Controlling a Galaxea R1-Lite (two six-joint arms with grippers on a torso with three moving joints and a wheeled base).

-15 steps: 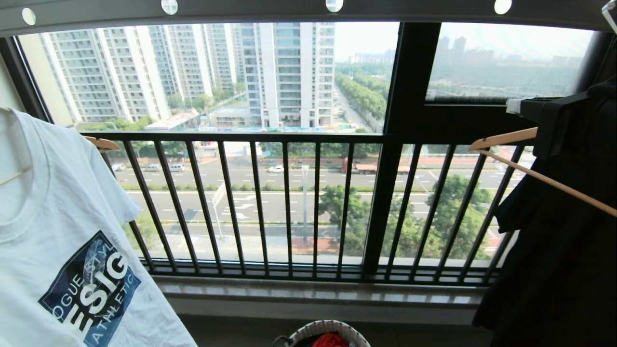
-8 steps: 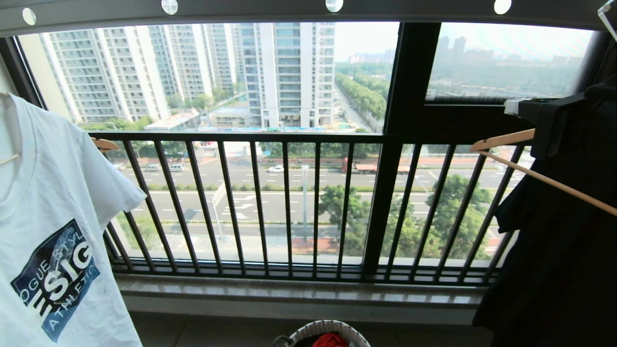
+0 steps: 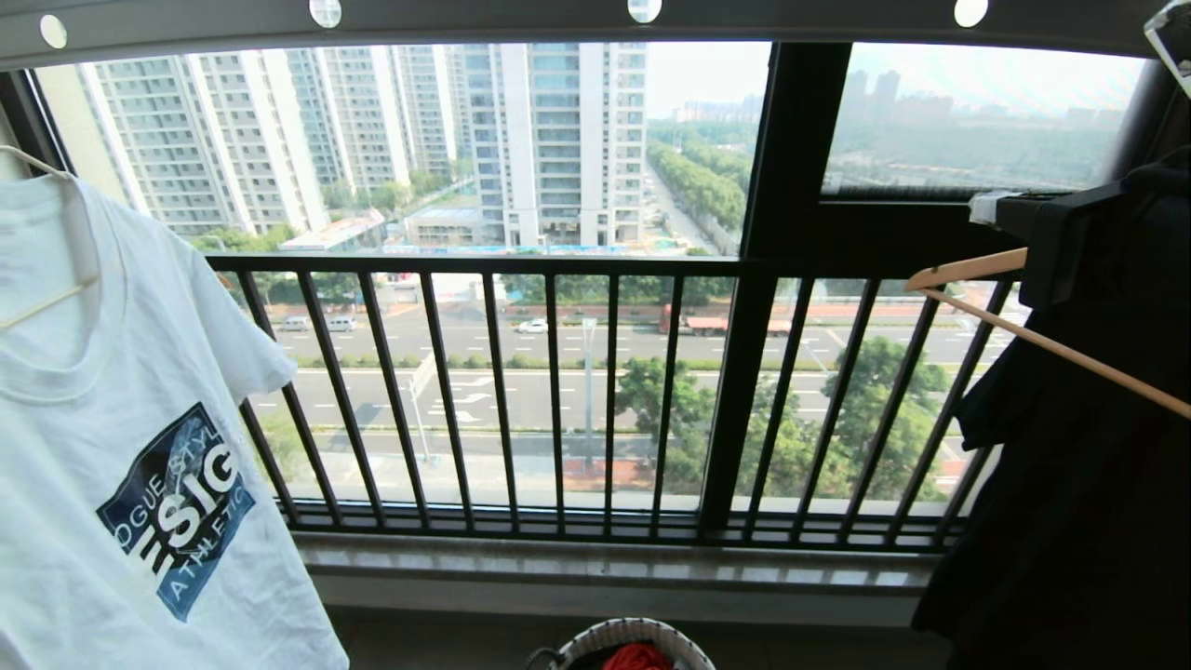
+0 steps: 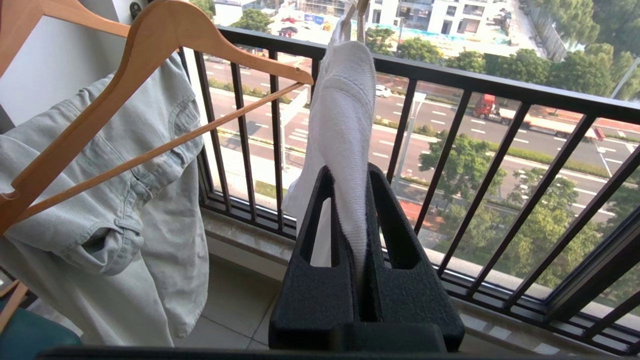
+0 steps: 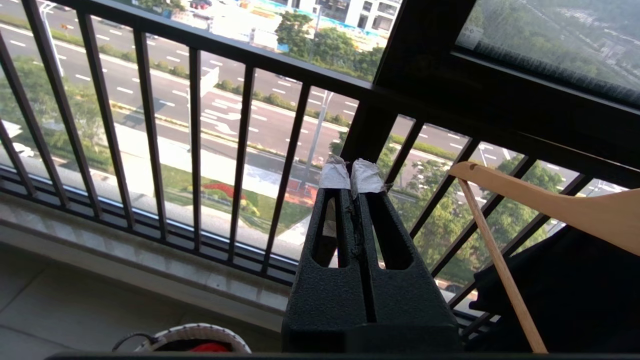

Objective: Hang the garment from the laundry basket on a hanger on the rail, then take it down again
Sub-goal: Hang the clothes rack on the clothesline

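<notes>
since a second ago, the white t-shirt (image 3: 140,447) has been swung along the left edge of the head view, first out toward the edge and then back again, with its collar raised and its blue logo now standing higher. it is draped on the thin cream wire hanger (image 3: 37,307), of which only a short piece is seen through the neck opening and another at the shoulder. the left pincer (image 4: 350,240) is closed on a fold of the shirt's white fabric, in front of the black railing (image 3: 558,391). the right pincer (image 5: 352,187) is shut on nothing, held near a wooden hanger (image 5: 575,210) and dark clothing at the right.

since cloth rather than wire is gripped, the shirt could be pulled off the hanger, or the hanger could be tipped so that its hook misses the rail (image 3: 595,19). a snag on the neighbouring wooden hanger (image 4: 150,60) bearing pale denim (image 4: 125,200) is also possible.

the hanger's hook is cut off from the head view, so it cannot be told whether it is on the rail. only the rim of the laundry basket (image 3: 595,637) is shown, with something red inside.
</notes>
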